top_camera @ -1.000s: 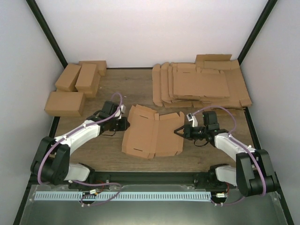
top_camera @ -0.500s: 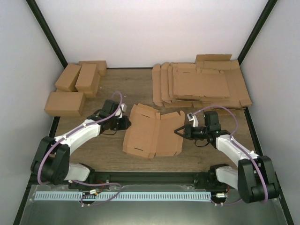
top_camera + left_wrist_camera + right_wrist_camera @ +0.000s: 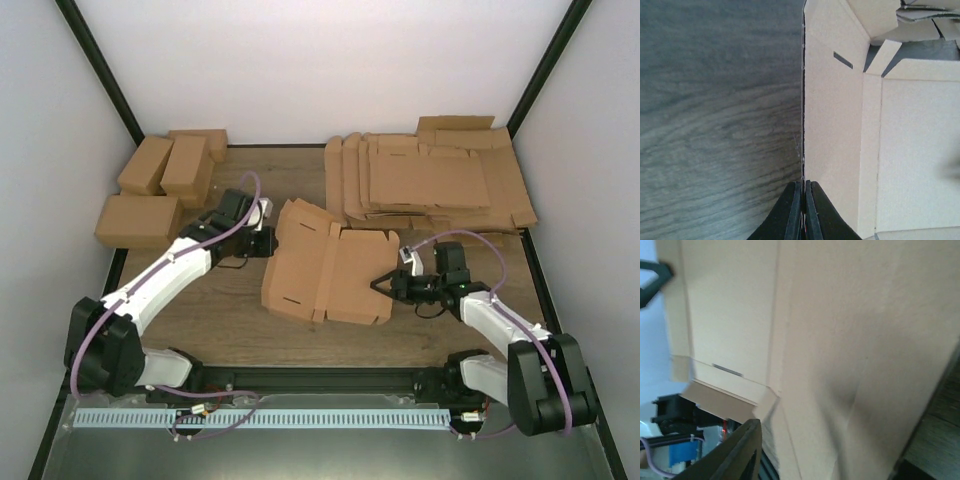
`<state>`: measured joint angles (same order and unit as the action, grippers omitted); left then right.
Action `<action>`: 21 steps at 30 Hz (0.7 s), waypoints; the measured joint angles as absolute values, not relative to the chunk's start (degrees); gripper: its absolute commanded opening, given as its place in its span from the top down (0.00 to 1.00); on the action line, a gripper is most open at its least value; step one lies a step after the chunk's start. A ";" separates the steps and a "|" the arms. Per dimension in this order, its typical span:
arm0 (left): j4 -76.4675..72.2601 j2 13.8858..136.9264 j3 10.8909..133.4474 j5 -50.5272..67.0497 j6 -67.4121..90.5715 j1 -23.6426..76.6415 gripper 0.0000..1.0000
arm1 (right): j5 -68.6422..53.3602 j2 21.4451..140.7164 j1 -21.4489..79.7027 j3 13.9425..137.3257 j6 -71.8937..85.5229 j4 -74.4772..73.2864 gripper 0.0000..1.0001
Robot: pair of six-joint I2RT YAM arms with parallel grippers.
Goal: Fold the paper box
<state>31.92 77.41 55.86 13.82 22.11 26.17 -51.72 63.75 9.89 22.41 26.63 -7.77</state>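
Note:
The paper box point(image 3: 325, 272) is a brown die-cut sheet lying mid-table, its left panel lifted off the wood. My left gripper point(image 3: 268, 241) is shut on that panel's far-left edge. In the left wrist view the fingertips point(image 3: 804, 186) pinch the thin cardboard edge, and the paper box point(image 3: 900, 150) spreads out to the right. My right gripper point(image 3: 386, 285) stands at the sheet's right edge with its jaws apart. In the right wrist view the paper box point(image 3: 840, 340) fills the frame, passing between one finger point(image 3: 737, 450) and a dark tip at the lower right.
A stack of flat cardboard blanks point(image 3: 430, 185) lies at the back right. Folded brown cartons point(image 3: 165, 170) sit at the back left, and one more point(image 3: 138, 221) lies nearer. White walls and black posts close in both sides.
My left gripper has clamped tight on the sheet's left edge and moved it up and away, raising that panel. The right jaws have widened at the right edge.

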 measured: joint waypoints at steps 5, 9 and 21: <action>40.18 79.57 64.36 5.96 19.18 29.06 0.96 | -49.32 66.26 11.88 20.80 27.64 -6.59 0.38; 46.89 82.39 70.19 -2.55 17.21 32.40 0.96 | -46.96 68.29 14.33 20.82 28.14 -5.98 0.18; 57.17 91.92 78.02 -26.96 12.53 46.00 0.93 | -39.35 68.75 16.80 21.61 27.79 -6.11 0.34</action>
<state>57.17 91.92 78.02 -26.96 12.53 46.00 -39.35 68.75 16.80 21.61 27.79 -6.11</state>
